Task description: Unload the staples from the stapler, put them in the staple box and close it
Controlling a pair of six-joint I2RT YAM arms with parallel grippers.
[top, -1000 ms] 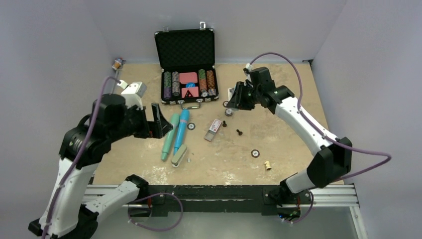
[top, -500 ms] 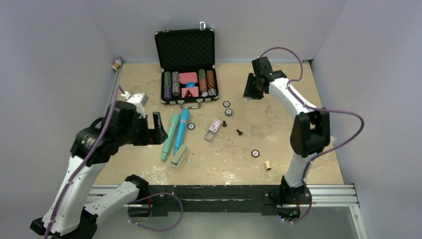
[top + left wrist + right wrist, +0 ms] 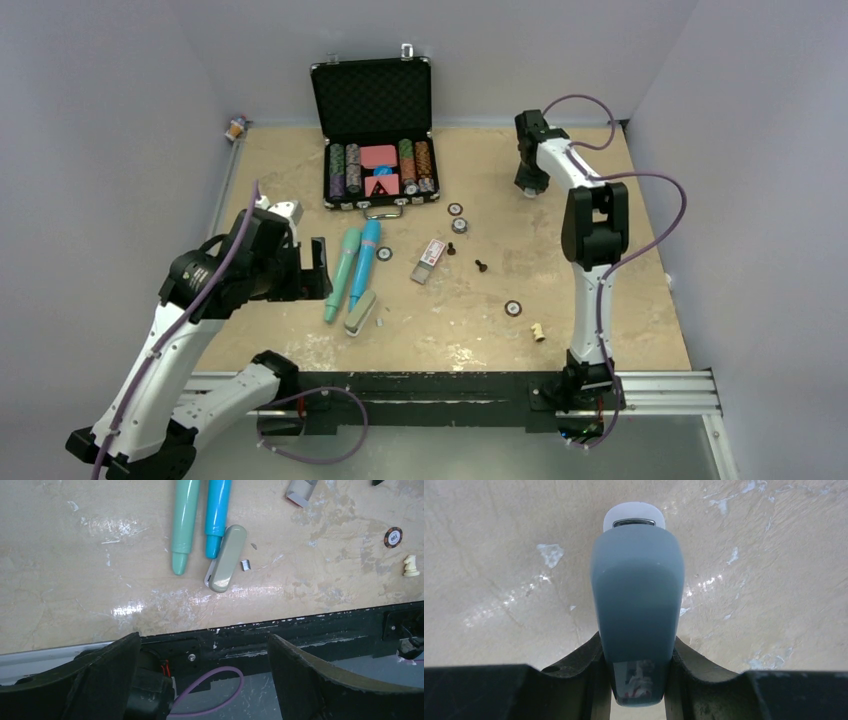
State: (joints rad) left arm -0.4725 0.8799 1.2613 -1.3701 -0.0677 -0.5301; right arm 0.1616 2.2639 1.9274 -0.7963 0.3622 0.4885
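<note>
1. The staples (image 3: 245, 565) lie as a tiny silver strip on the counter (image 3: 75, 580), just to the right of the grey-green stapler (image 3: 227, 557) and a little apart from it
2. This stapler lies near the front edge of the counter, just beside the tip of the blue pen (image 3: 217, 510); the green pen (image 3: 185, 525) is on the left of the blue one
3. The left gripper (image 3: 201, 639) hangs over the near edge of the counter, its fingers wide apart, and it holds nothing
4. The right gripper (image 3: 636, 652) is at the far right, pointing down at the counter, and it is clamped on a blue-grey stapler (image 3: 636, 580) with a white base
</note>
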